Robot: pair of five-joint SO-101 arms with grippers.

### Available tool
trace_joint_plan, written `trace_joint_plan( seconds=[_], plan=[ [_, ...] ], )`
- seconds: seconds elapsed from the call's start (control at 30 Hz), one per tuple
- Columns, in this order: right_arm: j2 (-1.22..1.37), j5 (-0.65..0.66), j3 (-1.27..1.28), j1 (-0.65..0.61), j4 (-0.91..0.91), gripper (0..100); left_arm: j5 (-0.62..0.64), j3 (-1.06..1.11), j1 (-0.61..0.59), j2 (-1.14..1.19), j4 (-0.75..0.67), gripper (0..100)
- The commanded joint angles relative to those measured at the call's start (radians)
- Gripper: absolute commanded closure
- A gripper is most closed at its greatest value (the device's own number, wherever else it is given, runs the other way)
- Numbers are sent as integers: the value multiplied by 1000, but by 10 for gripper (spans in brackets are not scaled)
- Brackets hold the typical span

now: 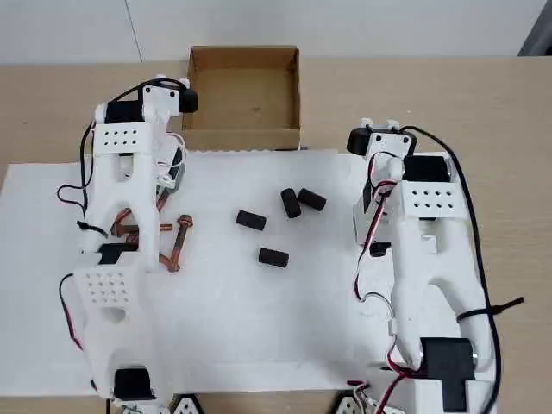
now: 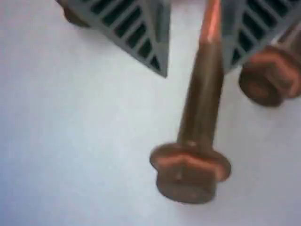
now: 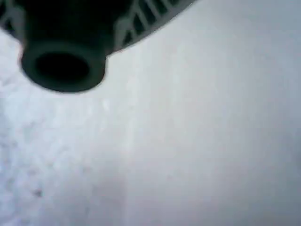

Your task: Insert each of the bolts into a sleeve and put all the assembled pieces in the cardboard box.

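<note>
My left gripper (image 2: 195, 66) stands low over the white sheet with a copper bolt (image 2: 197, 136) between its grey fingers (image 2: 141, 37); the shank runs up between them and the flanged head points toward the camera. It looks open around that bolt. In the high view this gripper (image 1: 164, 203) sits among several loose bolts (image 1: 183, 235). My right gripper (image 3: 70, 14) is shut on a black sleeve (image 3: 63, 68), whose open bore faces the camera just above the sheet. From above, that sleeve (image 1: 378, 249) shows under the right arm. Several more sleeves (image 1: 272, 257) lie mid-sheet. The cardboard box (image 1: 244, 138) stands at the back.
A second bolt head (image 2: 270, 77) lies close beside the left gripper's finger. The white sheet (image 1: 259, 328) covers the wooden table, with open room in front of the sleeves. Both arms' cables hang along their sides.
</note>
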Motion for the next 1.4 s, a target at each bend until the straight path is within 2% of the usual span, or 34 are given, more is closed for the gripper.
trace_joint_plan(
  seconds=[0.0, 0.47, 0.6, 0.87, 1.07, 1.37],
  plan=[
    [-51, 11, -8, 5, 4, 995, -6, -85, 6, 25, 9, 923],
    [-44, 11, -8, 5, -2, 995, -5, -292, 6, 276, 9, 929],
    [-47, 9, -8, 5, -2, 995, -5, -309, 17, 293, 23, 998],
    [-56, 11, -17, 4, 33, 995, 0, -394, 60, 287, 75, 995],
    [-153, 6, -64, 4, 97, 995, 25, -341, 100, 83, 75, 995],
    [-437, 8, -61, 4, 107, 995, 31, 64, 259, -396, 74, 995]
  ],
)
